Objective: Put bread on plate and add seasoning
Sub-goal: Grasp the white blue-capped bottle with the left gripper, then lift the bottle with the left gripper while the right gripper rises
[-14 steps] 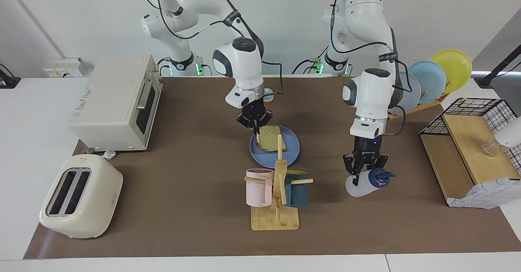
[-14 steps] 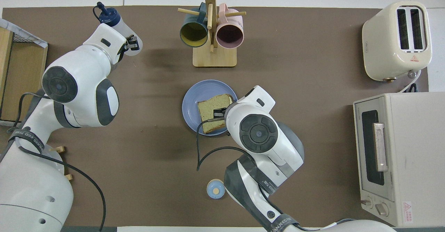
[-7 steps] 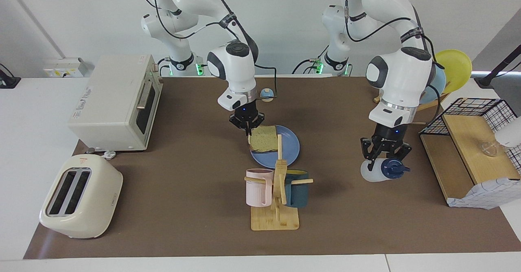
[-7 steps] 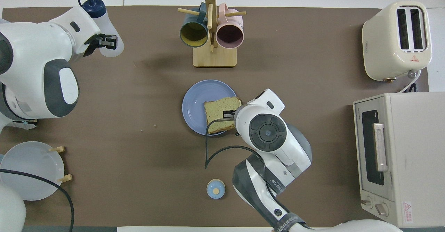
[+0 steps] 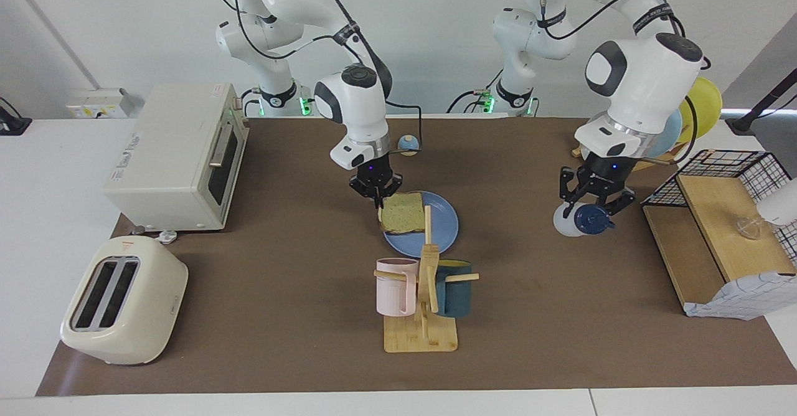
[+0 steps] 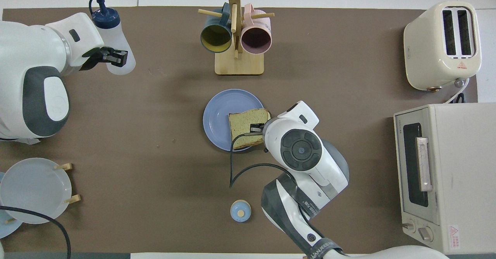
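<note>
The bread (image 5: 401,212) (image 6: 248,126) hangs tilted over the periwinkle plate (image 5: 445,224) (image 6: 217,119), overhanging the rim toward the right arm's end. My right gripper (image 5: 377,202) (image 6: 255,128) is shut on the slice's edge. The seasoning (image 5: 568,222) (image 6: 113,38), a translucent bottle with a navy cap, is held up in the air, tipped on its side. My left gripper (image 5: 591,206) (image 6: 112,56) is shut on its body, over the mat toward the left arm's end of the table.
A wooden mug rack (image 5: 423,316) (image 6: 237,63) with a pink and a teal mug stands farther from the robots than the plate. A toaster (image 5: 124,304), a toaster oven (image 5: 180,154), a small bell (image 6: 240,211), a plate rack (image 6: 35,189) and a wire shelf (image 5: 722,229) ring the mat.
My left gripper has lifted the seasoning off the mat and swung it toward the left arm's end. The right gripper has drawn the bread a little toward the plate's rim.
</note>
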Tool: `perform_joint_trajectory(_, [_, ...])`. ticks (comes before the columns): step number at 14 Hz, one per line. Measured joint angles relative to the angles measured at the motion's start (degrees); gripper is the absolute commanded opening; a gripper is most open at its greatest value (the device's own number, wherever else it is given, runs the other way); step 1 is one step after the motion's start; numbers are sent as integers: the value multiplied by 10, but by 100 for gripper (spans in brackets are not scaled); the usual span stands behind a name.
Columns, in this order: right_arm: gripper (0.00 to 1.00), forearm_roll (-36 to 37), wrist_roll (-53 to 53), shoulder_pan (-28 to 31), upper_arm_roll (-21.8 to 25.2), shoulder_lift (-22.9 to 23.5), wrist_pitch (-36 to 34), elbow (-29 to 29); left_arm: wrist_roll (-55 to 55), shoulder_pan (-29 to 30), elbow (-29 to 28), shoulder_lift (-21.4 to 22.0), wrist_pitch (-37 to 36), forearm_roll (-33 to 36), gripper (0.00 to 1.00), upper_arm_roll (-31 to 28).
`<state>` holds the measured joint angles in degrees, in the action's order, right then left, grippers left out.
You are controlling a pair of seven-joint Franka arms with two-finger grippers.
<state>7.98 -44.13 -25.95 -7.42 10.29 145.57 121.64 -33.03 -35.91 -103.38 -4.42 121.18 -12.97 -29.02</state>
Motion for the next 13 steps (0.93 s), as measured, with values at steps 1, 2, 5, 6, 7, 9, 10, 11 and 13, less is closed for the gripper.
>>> perform_joint_trajectory(1, [0,0,-2,0,0,0,0,0,-27,3,0,10,-25,1,0,0])
perform_joint_trajectory(2, [0,0,-8,0,0,0,2,0,-48,4,0,18,-45,4,0,0])
perform_joint_trajectory(5, [0,0,-33,1,0,0,22,4,-84,4,0,33,-96,20,0,1])
perform_joint_trajectory(6, [0,0,-37,3,0,0,24,6,-101,4,0,37,-116,26,0,2])
perform_joint_trajectory(7, [0,0,-38,5,0,0,26,8,-122,4,0,41,-134,29,0,2])
perform_joint_trajectory(9, [0,0,-39,10,0,0,34,11,-152,4,0,45,-161,38,0,3])
perform_joint_trajectory(10, [17,0,-43,10,0,0,42,12,-163,3,0,47,-173,45,0,4])
perform_joint_trajectory(11, [41,0,-52,10,0,0,45,14,-176,2,0,48,-184,50,0,7])
perform_joint_trajectory(13, [81,0,-64,10,0,0,49,14,-207,1,-3,51,-200,51,0,13])
